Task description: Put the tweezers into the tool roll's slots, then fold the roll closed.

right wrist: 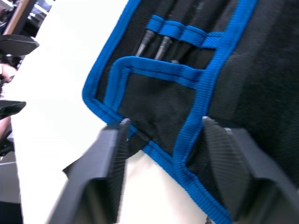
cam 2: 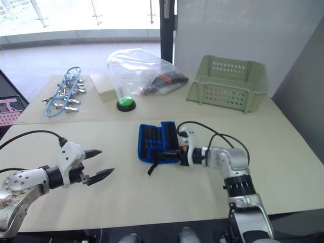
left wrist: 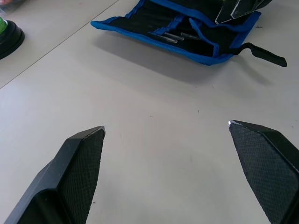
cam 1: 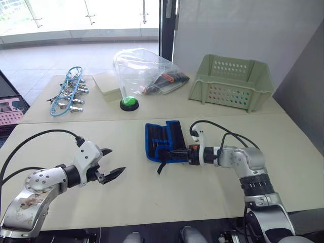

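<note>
Pale table (cam 1: 152, 202) carries everything; far half has a green perforated basket (cam 1: 232, 81), a clear plastic bag (cam 1: 144, 71), a green button (cam 1: 128, 103) and silver clips on blue cord (cam 1: 68, 93).

Tool roll (cam 1: 164, 140) lies mid-table, partly folded, blue edging up, strap (left wrist: 261, 52) trailing off its near edge. Tweezers (right wrist: 156, 44) sit in the slots (left wrist: 170, 35) under a blue band; only a few tips are visible, so I cannot tell if all five are in. No loose tweezers visible on the table, so the inserting part looks done and folding looks like the step in hand.

Right gripper (right wrist: 163, 135) is at the roll's near-right edge, fingers spread partway and straddling the blue-edged flap corner, not closed on it; whether the pads touch the fabric is unclear. Left gripper (cam 1: 109, 164) hovers over bare table well left of the roll, wide open, holding nothing.

To fold well, I judge:
- the right fingers should close on the flap's blue edge alone, not the layer beneath
- lift low and carry the flap across so the tweezers stay seated under the band
- bring the left gripper in to pin the far side, since thin fabric will likely slide on the smooth top
- keep the strap out from under the fold
</note>
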